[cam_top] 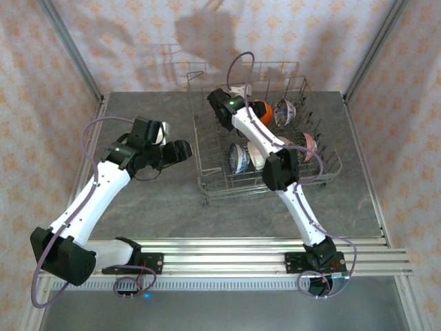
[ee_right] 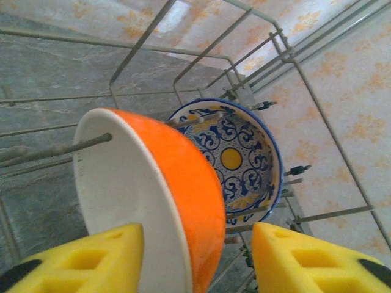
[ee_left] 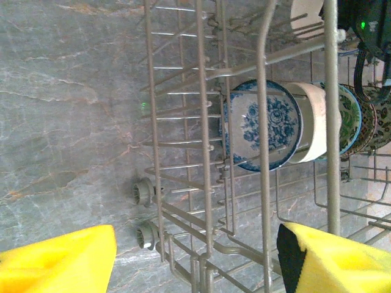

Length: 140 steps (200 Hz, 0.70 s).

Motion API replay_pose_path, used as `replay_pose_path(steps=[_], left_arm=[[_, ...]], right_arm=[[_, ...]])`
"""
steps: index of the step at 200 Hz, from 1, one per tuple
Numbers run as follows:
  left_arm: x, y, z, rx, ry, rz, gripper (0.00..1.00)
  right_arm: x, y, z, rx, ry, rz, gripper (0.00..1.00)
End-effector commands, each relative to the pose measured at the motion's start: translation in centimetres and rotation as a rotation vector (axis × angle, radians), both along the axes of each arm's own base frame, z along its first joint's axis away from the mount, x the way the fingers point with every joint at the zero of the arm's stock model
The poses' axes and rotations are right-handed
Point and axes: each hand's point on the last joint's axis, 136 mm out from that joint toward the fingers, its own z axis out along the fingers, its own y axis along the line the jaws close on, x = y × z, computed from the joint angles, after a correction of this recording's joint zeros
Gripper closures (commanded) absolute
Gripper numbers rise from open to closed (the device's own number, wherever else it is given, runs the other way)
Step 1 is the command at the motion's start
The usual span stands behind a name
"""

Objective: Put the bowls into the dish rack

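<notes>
The grey wire dish rack [cam_top: 207, 181] stands at the middle back of the table with several bowls on edge between its tines. An orange bowl [ee_right: 183, 177] with a white inside leans in front of a blue-and-yellow patterned bowl [ee_right: 244, 159]. My right gripper [ee_right: 195, 256] is open, its yellow fingers either side of the orange bowl's [cam_top: 260, 110] rim with a gap on the right. My left gripper [ee_left: 195, 259] is open and holds nothing, just outside the rack's left wall [ee_left: 208, 152]. Through the wires I see a blue-white bowl [ee_left: 263, 125] and a cream bowl [ee_left: 311, 122].
More bowls stand in the rack's front row [cam_top: 238, 157] and right side [cam_top: 306, 141]. Bare grey tabletop [cam_top: 138, 207] lies left of and in front of the rack. Patterned walls close in the back and sides. Two small rack wheels [ee_left: 143, 192] sit near my left fingers.
</notes>
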Motion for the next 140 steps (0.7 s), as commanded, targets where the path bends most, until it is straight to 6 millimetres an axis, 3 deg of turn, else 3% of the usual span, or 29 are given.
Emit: replay_pose_path(steps=[1,35,64,99,140], left_arm=[[-0.7,1.5,0.2,0.030,0.005,0.037,0.28],[-1.5,3.5,0.2,0.089,0.027,0.093,0.27],[-1.9,4.9,0.8,0.112,0.028,0.140,0.27],[-2.4,7.0,1.3,0.172,0.047,0.195,0.26],[-3.1,9.8,0.5,0.223,0.109,0.280,0.26]], right_arm=[[0.0,-0.3,-2.0,0.009,0.061,0.002,0.45],[-0.5,-0.6,0.2,0.038,0.056,0.013,0.23],[-1.3,-0.6,2.5,0.081,0.060,0.035,0.10],[-2.4,-0.4,5.5,0.170,0.062,0.084,0.00],[-4.0,-0.6,8.2,0.221,0.071,0.133,0.01]])
